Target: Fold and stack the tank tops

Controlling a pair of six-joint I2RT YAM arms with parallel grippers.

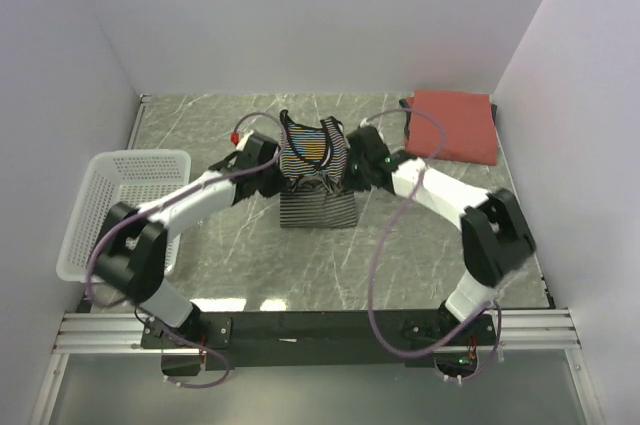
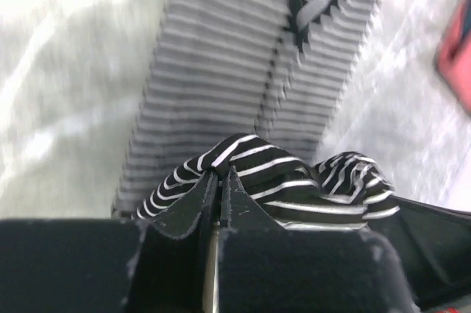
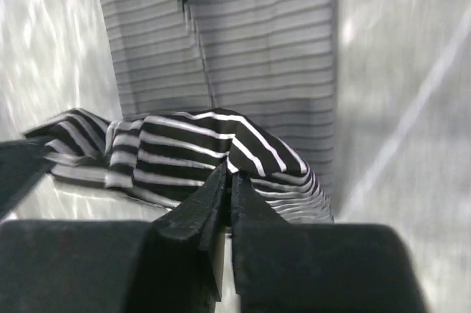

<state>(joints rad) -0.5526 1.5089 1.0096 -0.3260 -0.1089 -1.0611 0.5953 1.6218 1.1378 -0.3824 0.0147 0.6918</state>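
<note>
As the top view shows, the white mesh basket (image 1: 125,205) sits at the 9 o'clock edge of the grey marbled worktop (image 1: 440,245), with the left arm passing just beside its near corner.

The left gripper (image 1: 272,173) is at the 9 o'clock side of the striped tank top (image 1: 318,207). Its jaws are pinched together on a bunched fold of the black-and-white cloth. In the left wrist view the left gripper (image 2: 219,184) has that fold of the striped tank top (image 2: 294,180) caught at the fingertips.

The garment lies at the centre of the worktop. Its middle is raised and gathered between the two arms. Its lower part lies flat toward 6 o'clock.

The right gripper (image 1: 356,177) is at the garment's 3 o'clock side, likewise clamped on cloth. The right wrist view shows the right gripper (image 3: 228,180) with jaws closed on a hump of the striped tank top (image 3: 191,143).

The rust-red tank top (image 1: 455,125) lies folded flat in the far right corner, at about 1 o'clock, well apart from the striped one.
</note>
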